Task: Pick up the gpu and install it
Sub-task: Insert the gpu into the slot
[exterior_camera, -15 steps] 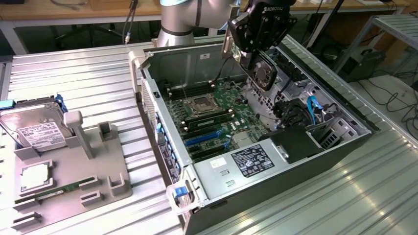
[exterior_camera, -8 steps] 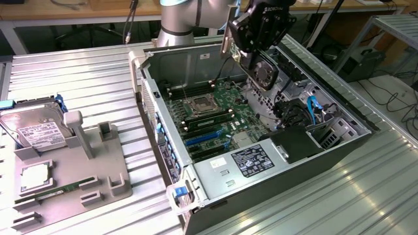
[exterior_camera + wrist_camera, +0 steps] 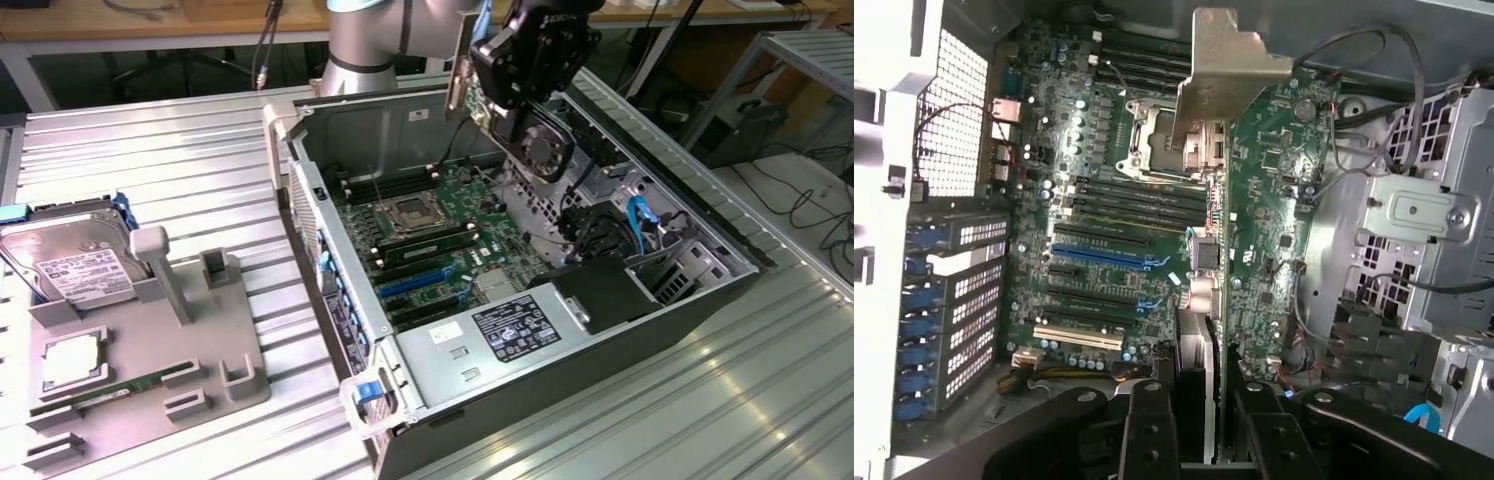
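Note:
The gpu (image 3: 545, 143) hangs in the air over the open computer case (image 3: 334, 290), tilted, its round fan facing the exterior camera and its silver bracket (image 3: 461, 70) toward the back. My gripper (image 3: 518, 100) is shut on the card from above. In the wrist view the gpu (image 3: 1216, 250) shows edge-on, bracket (image 3: 1229, 70) at the far end, with my gripper (image 3: 1204, 425) clamping it between two black fingers (image 3: 1149, 430). Below lies the motherboard (image 3: 1104, 200) with its blue expansion slots (image 3: 1109, 255); the card is well above them and touches nothing.
A grey fixture tray (image 3: 200, 340) on the exterior view's left carries a silver hard drive (image 3: 74, 265), a processor (image 3: 67, 360) and a green memory stick (image 3: 127, 385). Inside the case sit the power supply (image 3: 514, 330), drive cage (image 3: 1414, 230) and loose cables (image 3: 634, 225).

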`<state>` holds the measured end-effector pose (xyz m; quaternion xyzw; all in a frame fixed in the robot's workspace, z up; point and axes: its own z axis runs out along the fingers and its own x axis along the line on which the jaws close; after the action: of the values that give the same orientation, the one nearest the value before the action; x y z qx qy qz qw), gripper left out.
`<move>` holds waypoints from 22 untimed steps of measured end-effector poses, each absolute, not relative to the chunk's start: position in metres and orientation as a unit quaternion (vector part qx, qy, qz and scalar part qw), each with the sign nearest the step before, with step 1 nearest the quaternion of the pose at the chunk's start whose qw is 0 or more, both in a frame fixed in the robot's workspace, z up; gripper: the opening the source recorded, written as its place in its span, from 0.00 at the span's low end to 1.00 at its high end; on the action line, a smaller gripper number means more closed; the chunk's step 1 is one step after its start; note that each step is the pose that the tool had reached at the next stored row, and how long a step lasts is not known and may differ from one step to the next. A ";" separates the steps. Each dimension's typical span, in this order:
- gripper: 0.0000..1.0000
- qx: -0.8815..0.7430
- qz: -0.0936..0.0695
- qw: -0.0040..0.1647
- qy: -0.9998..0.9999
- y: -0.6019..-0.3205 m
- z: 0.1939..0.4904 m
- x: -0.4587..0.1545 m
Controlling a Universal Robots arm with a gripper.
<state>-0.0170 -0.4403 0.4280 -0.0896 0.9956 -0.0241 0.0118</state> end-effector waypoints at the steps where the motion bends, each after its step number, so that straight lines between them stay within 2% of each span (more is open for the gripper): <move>1: 0.27 -0.101 -0.024 0.012 0.995 -0.440 0.428 -0.017; 22: 0.27 -0.292 -0.021 0.016 0.956 -0.440 0.428 -0.017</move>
<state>-0.0172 -0.4403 0.4280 -0.2920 0.9560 -0.0213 0.0164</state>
